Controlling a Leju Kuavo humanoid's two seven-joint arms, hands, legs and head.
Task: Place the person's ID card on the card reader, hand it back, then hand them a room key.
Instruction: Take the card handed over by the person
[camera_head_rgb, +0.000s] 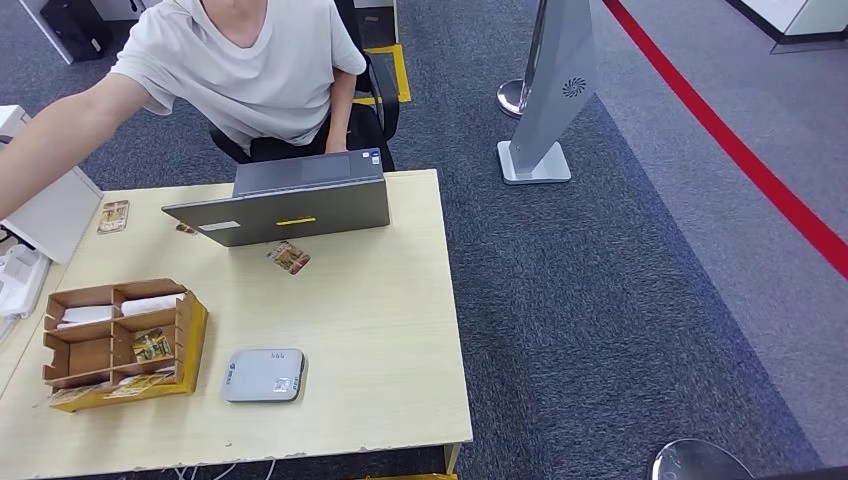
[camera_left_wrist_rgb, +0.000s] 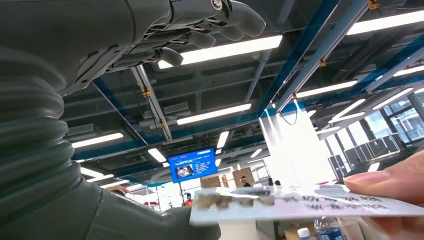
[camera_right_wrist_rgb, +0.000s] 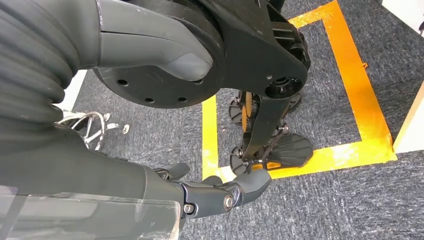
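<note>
In the left wrist view my left hand (camera_left_wrist_rgb: 115, 45) is raised toward the ceiling, its fingers (camera_left_wrist_rgb: 210, 22) spread well apart from the thumb (camera_left_wrist_rgb: 140, 220). A person's fingertips (camera_left_wrist_rgb: 395, 182) hold a pale ID card (camera_left_wrist_rgb: 300, 204) into that gap, its end right at my thumb; I cannot tell if it touches. The grey card reader (camera_head_rgb: 263, 375) lies near the table's front edge. A cardboard organiser (camera_head_rgb: 115, 340) with cards stands to its left. My right hand (camera_right_wrist_rgb: 90, 165) hangs over the floor, holding nothing, thumb and fingers apart.
The person (camera_head_rgb: 250, 60) sits behind an open laptop (camera_head_rgb: 290, 205), one arm stretched off to the left. Loose cards (camera_head_rgb: 289, 257) (camera_head_rgb: 113, 216) lie on the wooden table (camera_head_rgb: 380, 300). A white device (camera_head_rgb: 50, 215) stands at the left edge. A sign stand (camera_head_rgb: 545, 110) is on the carpet.
</note>
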